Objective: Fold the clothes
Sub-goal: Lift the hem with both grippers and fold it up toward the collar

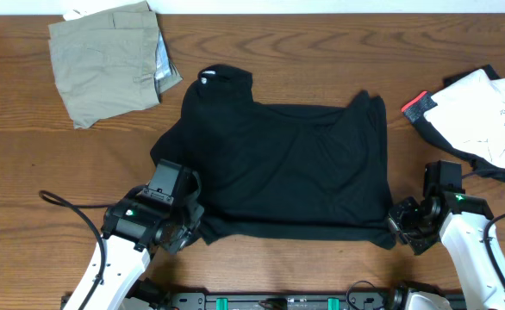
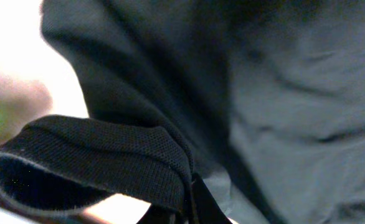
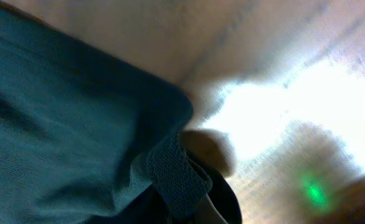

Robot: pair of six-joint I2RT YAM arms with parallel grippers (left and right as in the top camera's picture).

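Observation:
A black shirt lies spread on the wooden table, collar toward the back. My left gripper is at its near left corner, shut on the hem, which shows as a ribbed black fold in the left wrist view. My right gripper is at the near right corner, shut on that hem corner. The right corner sits low at the table, the left one higher.
Folded khaki shorts lie at the back left. A pile of white and black clothes lies at the right edge. A cable runs by the left arm. The table's front edge is just behind both arms.

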